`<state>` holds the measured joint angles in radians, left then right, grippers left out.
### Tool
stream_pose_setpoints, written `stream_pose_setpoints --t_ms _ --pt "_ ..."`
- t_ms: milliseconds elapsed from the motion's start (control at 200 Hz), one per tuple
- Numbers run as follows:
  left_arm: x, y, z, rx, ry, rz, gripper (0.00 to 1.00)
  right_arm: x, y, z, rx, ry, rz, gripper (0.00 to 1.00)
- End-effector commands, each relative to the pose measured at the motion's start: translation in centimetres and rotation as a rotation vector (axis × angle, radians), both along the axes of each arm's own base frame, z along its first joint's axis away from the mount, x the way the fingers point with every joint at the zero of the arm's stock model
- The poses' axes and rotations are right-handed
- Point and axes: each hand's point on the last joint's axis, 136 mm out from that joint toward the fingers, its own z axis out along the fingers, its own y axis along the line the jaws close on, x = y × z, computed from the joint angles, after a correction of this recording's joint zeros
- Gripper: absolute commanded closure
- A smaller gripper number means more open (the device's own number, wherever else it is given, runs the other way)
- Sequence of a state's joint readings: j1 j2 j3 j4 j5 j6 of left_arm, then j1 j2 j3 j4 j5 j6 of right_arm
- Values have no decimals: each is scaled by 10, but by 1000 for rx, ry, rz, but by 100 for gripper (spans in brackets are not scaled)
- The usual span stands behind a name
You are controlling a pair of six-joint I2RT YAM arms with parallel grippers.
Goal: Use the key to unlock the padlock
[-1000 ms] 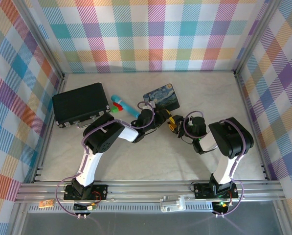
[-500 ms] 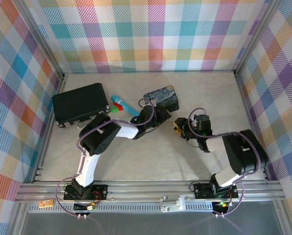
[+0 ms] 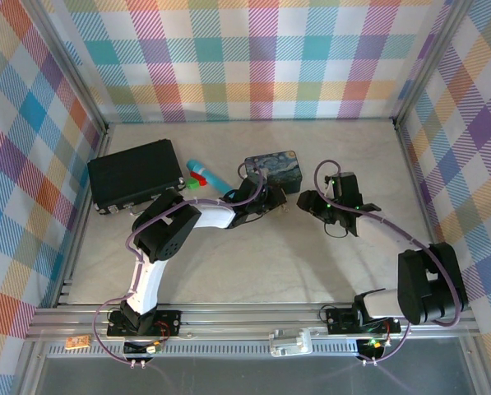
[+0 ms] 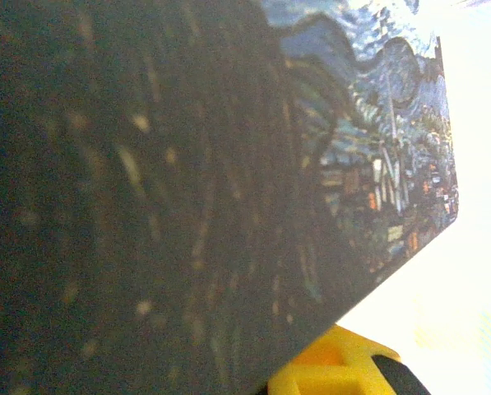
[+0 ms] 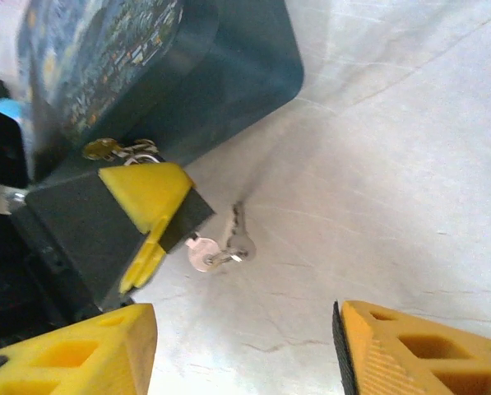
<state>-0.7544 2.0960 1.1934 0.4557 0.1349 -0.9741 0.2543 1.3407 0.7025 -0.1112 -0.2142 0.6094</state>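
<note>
The blue painted tin (image 3: 276,169) stands mid-table, and my left gripper (image 3: 282,200) is pressed against its near side. In the right wrist view the left gripper (image 5: 159,222) is shut on a small dark block, the padlock (image 5: 186,216). Thin silver loops show just above those fingers at the tin (image 5: 105,58). The silver key (image 5: 202,252) sticks out of the block's lower end, and a second key (image 5: 242,240) dangles from its ring. My right gripper (image 5: 241,350) is open and empty, a short way back from the key. The right gripper (image 3: 309,202) sits just right of the left one.
A black case (image 3: 136,174) lies at the left. A cyan stick (image 3: 212,178) and small red and green blocks (image 3: 197,181) lie between it and the tin (image 4: 377,164). A yellow left fingertip (image 4: 344,366) peeks under the tin. Plaid walls enclose the table.
My right gripper has opened and drawn back to the right, away from the left gripper and the key. The tin has shifted a little toward the front rail. The left gripper stays shut.
</note>
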Motion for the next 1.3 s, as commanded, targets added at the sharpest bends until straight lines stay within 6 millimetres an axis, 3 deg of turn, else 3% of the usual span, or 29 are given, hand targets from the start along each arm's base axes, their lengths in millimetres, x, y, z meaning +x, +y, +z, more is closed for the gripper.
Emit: stream_pose_setpoints --t_ms 0,175,300,330,445,700,1005,1110,1295 --pt "-2 -3 14 26 -21 -15 96 -9 -16 6 -151 -19 68 39" --pt "-3 -3 15 31 -17 -22 65 -11 -18 13 -193 -47 110 37" --pt "-7 0 32 12 -40 -21 48 -10 -16 15 -213 -53 137 33" --pt "-8 3 38 8 -48 -17 39 -10 -15 16 -224 -53 146 30" --pt "-18 22 55 -2 -67 5 30 -10 -9 19 -258 -73 185 25" --pt "-35 85 71 6 -50 73 26 -8 33 9 -407 -80 349 28" --pt "-24 166 92 52 -83 222 26 13 68 -18 -636 -42 445 40" --pt "-24 182 97 51 -99 264 26 25 79 -28 -724 -58 463 44" --pt "-29 191 95 63 -104 285 26 39 87 -43 -831 -62 443 52"
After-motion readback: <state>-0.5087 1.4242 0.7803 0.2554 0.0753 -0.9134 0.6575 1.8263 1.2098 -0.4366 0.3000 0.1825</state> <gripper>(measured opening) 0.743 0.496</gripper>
